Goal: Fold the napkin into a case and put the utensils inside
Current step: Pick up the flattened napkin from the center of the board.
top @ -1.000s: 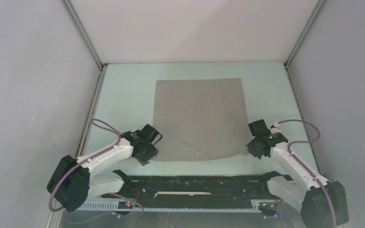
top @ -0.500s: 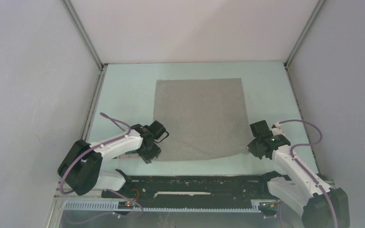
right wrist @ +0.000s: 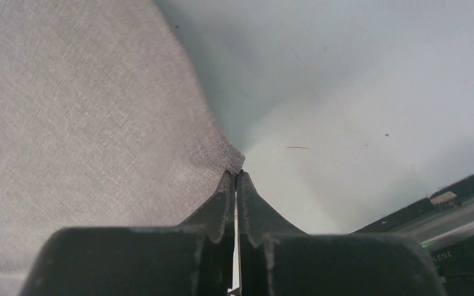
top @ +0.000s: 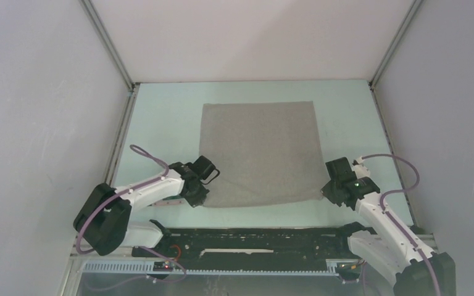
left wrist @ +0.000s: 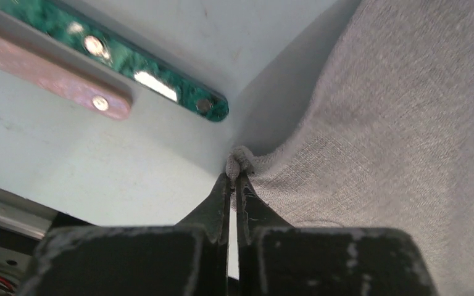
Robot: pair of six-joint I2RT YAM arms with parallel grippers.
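From above, the napkin (top: 258, 153) lies spread mid-counter (top: 160, 123), with its near corners at the left gripper (top: 199, 198) and the right gripper (top: 327, 192). Left wrist view: the jaws pinch the napkin's bunched corner, and a green utensil handle (left wrist: 137, 69) lies nearby. Right wrist view: the jaws are clamped on the other near corner.

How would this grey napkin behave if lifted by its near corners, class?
Probably floppy: the napkin puckers where the left gripper pinches it. Likely light: the right gripper holds only a corner tip. Its middle would probably sag.
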